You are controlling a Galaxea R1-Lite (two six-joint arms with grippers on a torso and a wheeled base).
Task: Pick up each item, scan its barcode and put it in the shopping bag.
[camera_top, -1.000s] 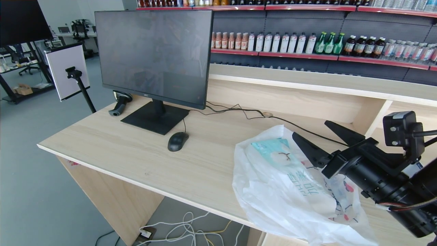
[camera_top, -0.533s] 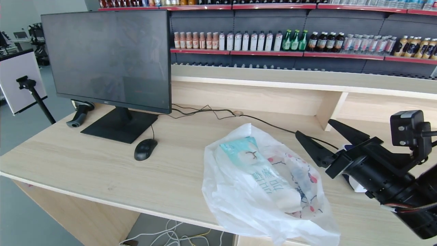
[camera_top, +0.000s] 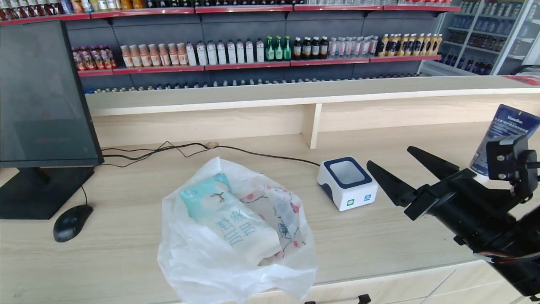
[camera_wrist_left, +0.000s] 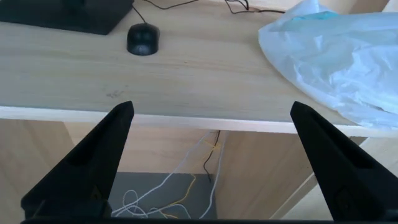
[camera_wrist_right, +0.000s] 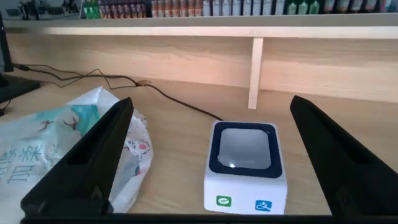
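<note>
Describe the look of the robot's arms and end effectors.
The right end effector is matte black: two long, pointed fingers on a cylindrical wrist. A boxy black camera with a grey top sits bracketed above it, and thin cables, one orange, run along the arm. The left end effector has the same black pointed fingers.

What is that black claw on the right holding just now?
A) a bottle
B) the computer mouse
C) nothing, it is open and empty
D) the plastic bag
C: the right claw is spread wide with nothing between its fingers, beside the white scanner box, and the bag lies apart from it on the counter.
</note>
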